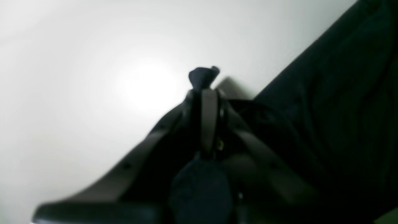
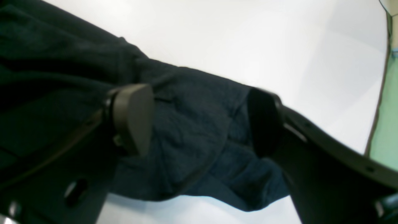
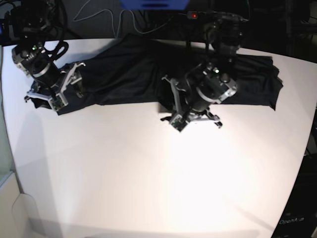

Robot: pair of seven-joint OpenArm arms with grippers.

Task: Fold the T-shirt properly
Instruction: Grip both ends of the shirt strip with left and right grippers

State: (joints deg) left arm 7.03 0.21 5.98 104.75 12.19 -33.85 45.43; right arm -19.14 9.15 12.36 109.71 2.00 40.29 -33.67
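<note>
The black T-shirt (image 3: 129,69) lies spread in a long band across the far side of the white table (image 3: 158,173). My left gripper (image 3: 172,119) is at the shirt's near edge around its middle. In the left wrist view the left gripper (image 1: 205,91) is shut, with a small tuft of black fabric sticking out past its tips, and the T-shirt (image 1: 342,99) lies to the right. My right gripper (image 3: 45,99) is at the shirt's left end. It stands open (image 2: 199,121) well above the fabric.
Cables (image 3: 106,17) and dark equipment (image 3: 228,25) sit behind the table's far edge. A green floor (image 2: 385,130) shows past the table's edge in the right wrist view. The near part of the white tabletop (image 1: 93,62) is bare and brightly lit.
</note>
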